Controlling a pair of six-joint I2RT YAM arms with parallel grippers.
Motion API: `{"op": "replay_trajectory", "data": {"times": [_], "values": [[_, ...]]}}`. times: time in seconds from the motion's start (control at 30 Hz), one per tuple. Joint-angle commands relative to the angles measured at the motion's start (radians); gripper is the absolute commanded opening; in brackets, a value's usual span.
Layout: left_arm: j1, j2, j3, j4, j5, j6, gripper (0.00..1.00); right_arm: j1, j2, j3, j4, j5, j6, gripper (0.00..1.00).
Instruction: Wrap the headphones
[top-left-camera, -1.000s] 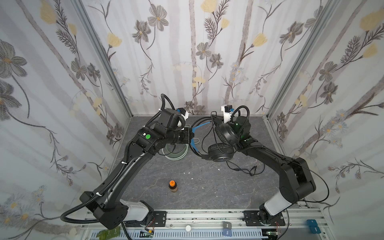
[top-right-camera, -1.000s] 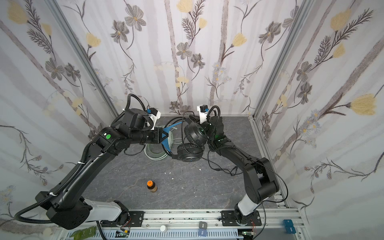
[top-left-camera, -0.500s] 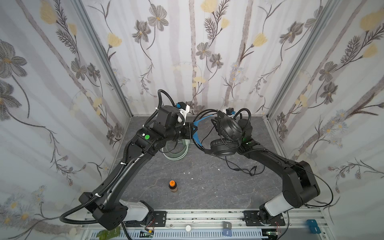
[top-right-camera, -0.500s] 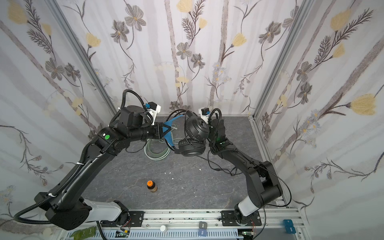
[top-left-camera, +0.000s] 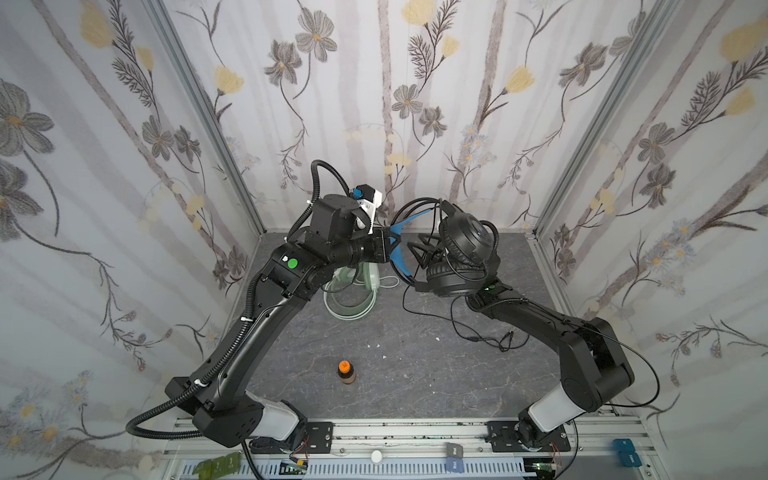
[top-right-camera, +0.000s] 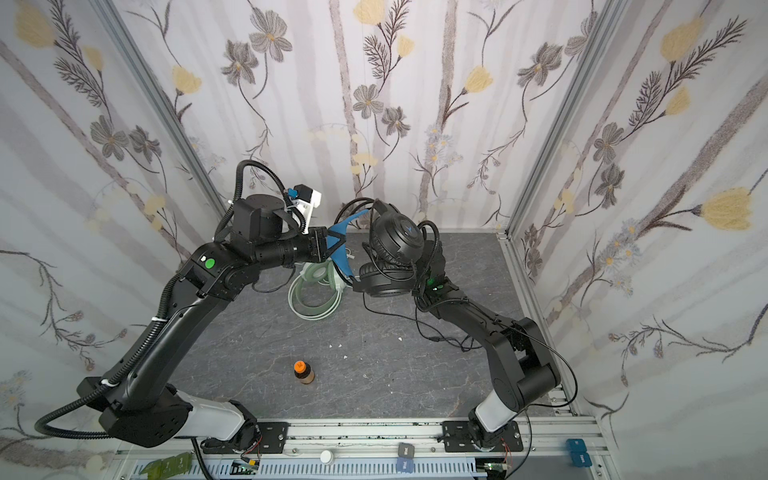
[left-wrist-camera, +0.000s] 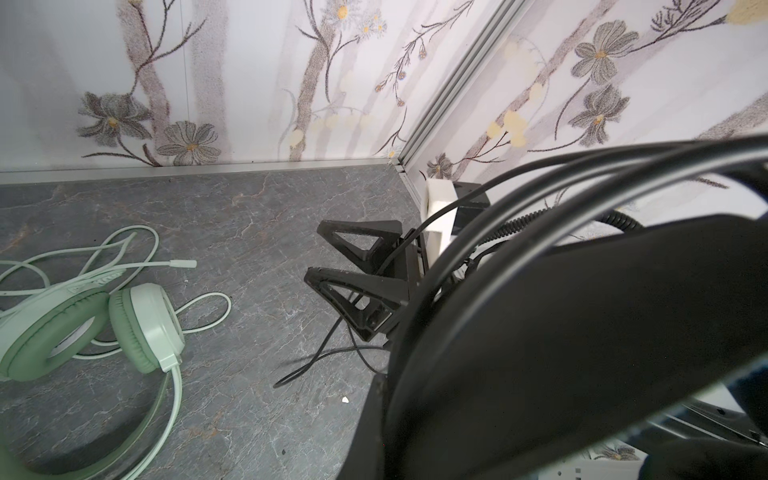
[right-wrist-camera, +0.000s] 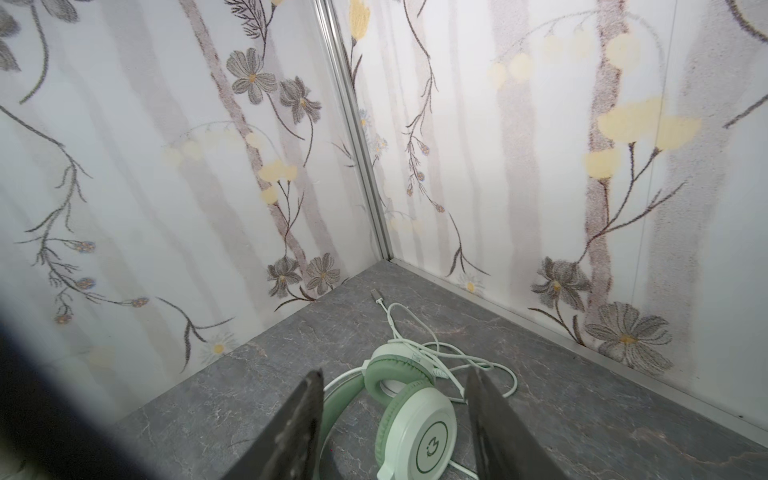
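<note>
Both top views: left end effector (top-left-camera: 390, 246) is pressed together on the blue inner band (top-left-camera: 402, 261) of the black headphones (top-left-camera: 461, 245). I've got that set hanging clear of the worktop (top-left-camera: 415, 382), ear cups toward the right arm. Right end effector (top-left-camera: 422, 250) sits inside the headband arc, between band and cups. I can't tell from up here whether it touches anything. Several turns of the black cable (top-left-camera: 508, 335) loop over the headband and upper cup. The rest drops to the worktop and lies loose beside the right arm. Mint-green headphones (top-left-camera: 353, 309) lie on the worktop under the left wrist, toward the rear left. A small orange-capped bottle (top-left-camera: 346, 372) stands upright front centre, well apart from both sets.

Left wrist view: the headband of the black headphones (left-wrist-camera: 582, 332) fills the near side, cable strands arcing over it. My left fingers aren't visible here. Right end effector (left-wrist-camera: 318, 252) shows clearly: both fingers (left-wrist-camera: 357, 237) spread, nothing between the tips, one cable strand running past their base. Mint-green headphones (left-wrist-camera: 137, 328) are on the worktop, white cable (left-wrist-camera: 199, 307) loose around them, unwrapped.

Right wrist view: right fingers (right-wrist-camera: 299, 428) are wide apart, holding nothing. Beyond them are the mint-green headphones (right-wrist-camera: 415, 436), white cable (right-wrist-camera: 419, 332) trailing toward the corner, plug end on the worktop.
</note>
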Motion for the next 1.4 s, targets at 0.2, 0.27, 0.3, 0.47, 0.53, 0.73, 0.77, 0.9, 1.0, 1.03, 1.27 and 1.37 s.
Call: {"op": "replay_trajectory", "data": {"times": [0.2, 0.27, 0.3, 0.47, 0.53, 0.73, 0.77, 0.9, 1.0, 1.03, 1.27, 1.37], "values": [[0.001, 0.024, 0.079, -0.016, -0.051, -0.003, 0.00, 0.025, 0.057, 0.005, 0.123, -0.024, 0.057, 0.56], [0.003, 0.032, 0.097, -0.020, -0.070, 0.000, 0.00, 0.026, 0.058, -0.007, 0.134, -0.029, 0.062, 0.55], [0.003, 0.038, 0.108, -0.023, -0.078, 0.000, 0.00, 0.028, 0.057, -0.017, 0.139, -0.031, 0.063, 0.55], [0.003, 0.062, 0.140, -0.025, -0.101, -0.002, 0.00, 0.039, 0.047, -0.065, 0.156, -0.036, 0.072, 0.51], [0.003, 0.064, 0.145, -0.023, -0.110, -0.005, 0.00, 0.043, 0.043, -0.088, 0.167, -0.036, 0.081, 0.49], [0.013, 0.079, 0.152, 0.004, -0.114, -0.021, 0.00, 0.052, 0.044, -0.170, 0.243, -0.037, 0.135, 0.45], [0.015, 0.082, 0.155, 0.009, -0.112, -0.023, 0.00, 0.055, 0.048, -0.175, 0.253, -0.039, 0.141, 0.45], [0.016, 0.098, 0.170, 0.012, -0.105, -0.027, 0.00, 0.063, 0.083, -0.175, 0.276, -0.043, 0.150, 0.45], [0.020, 0.095, 0.168, 0.018, -0.103, -0.032, 0.00, 0.062, 0.117, -0.171, 0.303, -0.060, 0.168, 0.44], [0.022, 0.095, 0.168, 0.019, -0.102, -0.034, 0.00, 0.063, 0.129, -0.172, 0.312, -0.065, 0.173, 0.44], [0.041, 0.105, 0.193, 0.026, -0.084, -0.050, 0.00, 0.063, 0.185, -0.187, 0.352, -0.076, 0.196, 0.40], [0.053, 0.107, 0.204, 0.020, -0.085, -0.053, 0.00, 0.064, 0.193, -0.203, 0.364, -0.076, 0.199, 0.38]]}}
